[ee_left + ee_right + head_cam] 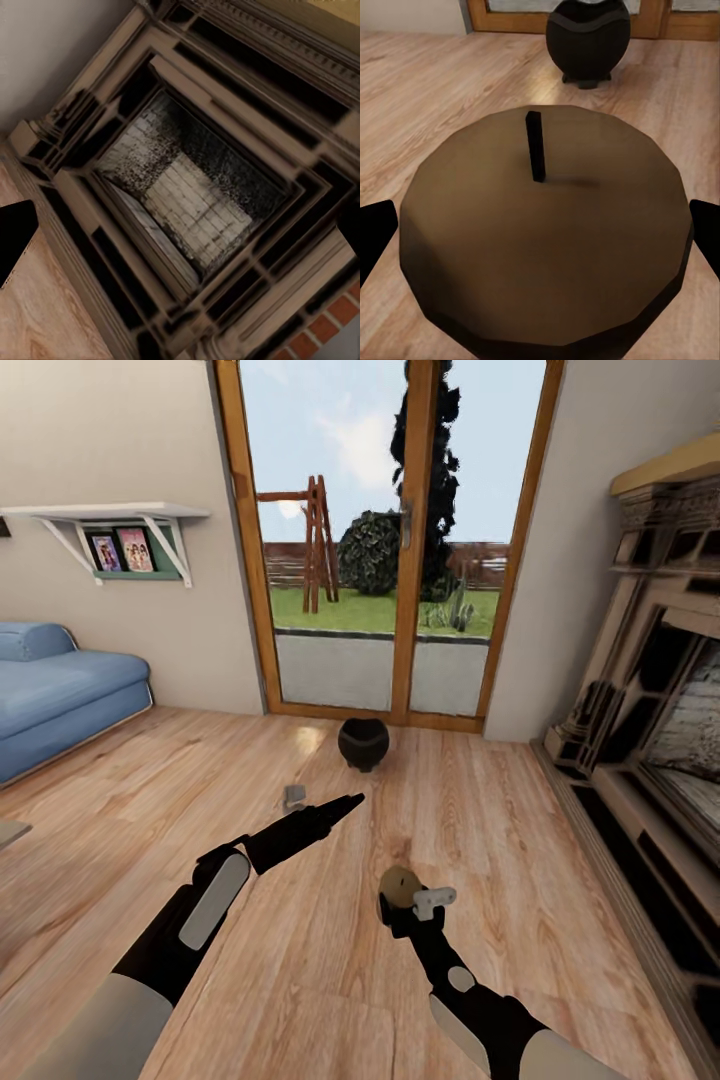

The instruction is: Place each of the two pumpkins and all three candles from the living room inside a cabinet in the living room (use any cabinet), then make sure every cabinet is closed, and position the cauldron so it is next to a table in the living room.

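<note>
Right hand: your right hand [412, 905] has a candle [401, 887] between its fingers; in the right wrist view the candle [547, 232] sits squarely between the two dark fingertips [375, 236], wick up, fingers closed in on its sides.
Candle axis: upright, top face tilted slightly toward the wrist camera; you carry it clear of the wooden floor [330, 1000].
Left hand: your left hand [345, 803] points forward and to the right, holding nothing that I can see; I cannot tell how far it is open. Its wrist camera looks into the carved fireplace [187, 187].
Small grey piece: part of the left gripper, like the one on the right gripper.
Cauldron: the cauldron [363, 743] stands on the floor straight ahead, by the glass doors [390, 540], beyond both hands, with the left hand's tip nearer.
Sofa: the blue sofa [60, 690] is far left.
Judgement: you need to turn to find a cabinet for the candle.
</note>
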Robot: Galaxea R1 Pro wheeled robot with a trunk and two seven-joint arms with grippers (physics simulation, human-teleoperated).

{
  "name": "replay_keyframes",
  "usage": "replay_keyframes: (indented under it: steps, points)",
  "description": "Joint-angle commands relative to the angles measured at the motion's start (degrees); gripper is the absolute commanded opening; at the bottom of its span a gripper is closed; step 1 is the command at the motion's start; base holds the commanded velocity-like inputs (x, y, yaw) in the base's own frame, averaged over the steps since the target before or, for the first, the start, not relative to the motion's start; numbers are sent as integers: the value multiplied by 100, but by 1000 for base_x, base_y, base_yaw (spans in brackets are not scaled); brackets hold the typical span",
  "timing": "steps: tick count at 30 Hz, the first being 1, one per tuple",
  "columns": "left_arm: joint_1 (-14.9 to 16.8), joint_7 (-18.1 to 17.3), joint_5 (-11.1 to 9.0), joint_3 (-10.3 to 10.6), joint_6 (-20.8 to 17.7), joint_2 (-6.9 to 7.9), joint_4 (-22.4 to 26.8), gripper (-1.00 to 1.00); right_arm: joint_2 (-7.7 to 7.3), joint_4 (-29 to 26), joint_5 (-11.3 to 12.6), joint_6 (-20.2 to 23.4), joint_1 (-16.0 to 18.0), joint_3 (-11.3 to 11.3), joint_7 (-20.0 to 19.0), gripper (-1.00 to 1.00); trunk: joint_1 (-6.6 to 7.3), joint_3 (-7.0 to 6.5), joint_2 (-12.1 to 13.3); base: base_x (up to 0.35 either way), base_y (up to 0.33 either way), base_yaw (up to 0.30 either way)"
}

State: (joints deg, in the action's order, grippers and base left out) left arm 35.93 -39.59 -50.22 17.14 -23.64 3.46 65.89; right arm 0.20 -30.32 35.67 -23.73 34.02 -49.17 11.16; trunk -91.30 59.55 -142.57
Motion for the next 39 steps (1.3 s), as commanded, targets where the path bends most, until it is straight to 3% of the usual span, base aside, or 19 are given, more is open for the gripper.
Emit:
replay_keyframes:
  steps: [1, 11, 15, 17, 32, 36, 39]
  points:
    - [1, 27, 2, 3, -2, -1, 1, 100, 9, 10, 0, 0, -4, -2, 10, -100, 22, -18, 42, 0, 0, 0]
    - [10, 279, 37, 24, -74, -36, -1, 100, 8, 44, 41, 0, -17, -5, 17, -100, 242, -181, 443, 0, 0, 0]
    - [11, 305, 394, 1, -224, 86, -7, 100, 22, 43, 7, 0, -39, -12, 20, -100, 330, -253, 603, 0, 0, 0]
    - [11, 310, 445, 9, -286, 89, -13, 100, 16, 60, 3, 0, -49, -13, 24, -100, 374, -289, 683, 0, 0, 0]
    - [66, 327, 489, 22, -322, 33, -380, 100, 20, 326, -8, 8, -53, -5, 36, -100, 703, -558, 1285, 0, 0, 0]
    - [148, 326, 505, 1, -325, 70, -402, 100, 28, 361, 14, 15, -53, 23, 608, -100, 791, -630, 1445, 0, 0, 0]
    - [212, 663, 506, 16, -325, 58, -427, 100, 24, 360, -4, 17, -53, -19, 787, -100, 857, -684, 1566, 0, 0, 0]
